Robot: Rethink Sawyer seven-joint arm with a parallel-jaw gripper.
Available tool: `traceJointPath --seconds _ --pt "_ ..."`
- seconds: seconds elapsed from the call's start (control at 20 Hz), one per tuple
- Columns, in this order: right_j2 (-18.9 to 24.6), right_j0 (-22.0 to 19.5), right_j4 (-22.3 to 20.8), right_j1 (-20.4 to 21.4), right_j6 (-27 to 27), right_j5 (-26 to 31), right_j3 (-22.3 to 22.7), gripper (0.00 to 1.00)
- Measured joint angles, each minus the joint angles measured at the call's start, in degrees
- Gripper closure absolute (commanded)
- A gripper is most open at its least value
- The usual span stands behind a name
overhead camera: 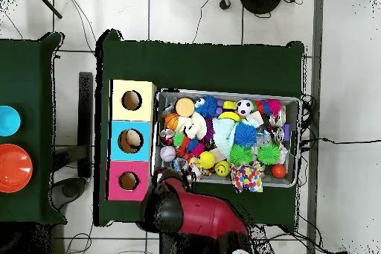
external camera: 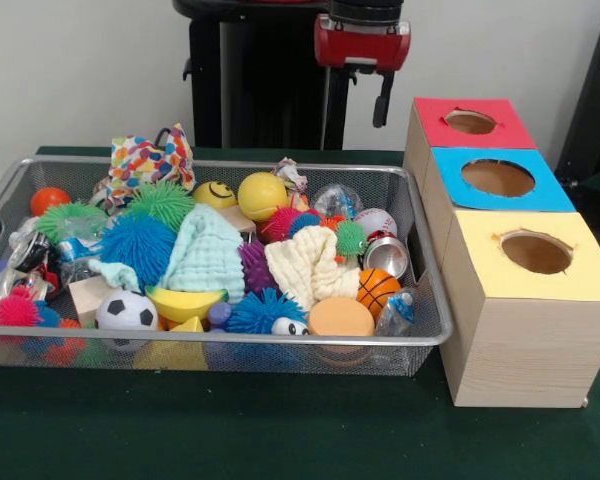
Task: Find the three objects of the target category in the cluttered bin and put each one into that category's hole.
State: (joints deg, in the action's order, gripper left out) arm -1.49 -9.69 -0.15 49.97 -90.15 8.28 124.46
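1. Above the far rim of the wide silver wire-mesh bin [external camera: 220, 165], at about twelve o'clock on the table in the front view, hangs my gripper [external camera: 382, 100]. Only a dark finger shows under the red wrist, so I cannot tell how my jaws stand, and nothing appears to be in them.
2. One target, as I judge it: the multicoloured dotted wad of thin crinkled sheet [external camera: 148, 160], propped on the bin's far rim at about eleven o'clock. From overhead it sits at the bin's five o'clock corner [overhead camera: 248, 177], on my side of the basket.
3. A whitish-grey crumpled wad [external camera: 292, 177] lies against the far rim near twelve o'clock, just beside the yellow foam ball [external camera: 262, 195]. A third wad I cannot pick out; it may be buried.
4. Ignore the mint waffle-weave towel [external camera: 206, 252] and the cream waffle-weave towel [external camera: 305, 267] in the middle; they are cloth, not thin sheet.
5. For a clean pick, I would come straight down on the dotted wad's highest fold, clear of the rim and the green spiky rubber ball [external camera: 164, 202] beside it.
6. Then lift well clear before carrying it to the round hole [external camera: 536, 252] in the yellow-topped pale wooden box [external camera: 525, 330], at three o'clock, nearest the camera.
7. Centre it over the hole before letting go; a light wad could catch on the edge.
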Motion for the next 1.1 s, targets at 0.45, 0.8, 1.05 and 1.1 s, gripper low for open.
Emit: traceJointPath --seconds 0.45,0.8,1.05,1.1 --pt "0.03 2.46 0.00 -1.31 0.00 -0.65 -2.15 0.00" --pt "-0.23 4.33 -0.01 -1.31 0.00 -0.64 -3.64 0.00" --pt "-0.28 5.75 -0.01 -1.32 0.00 -0.64 -5.15 0.00" --pt "-0.29 5.84 -0.02 -1.33 0.00 -0.64 -5.39 0.00"
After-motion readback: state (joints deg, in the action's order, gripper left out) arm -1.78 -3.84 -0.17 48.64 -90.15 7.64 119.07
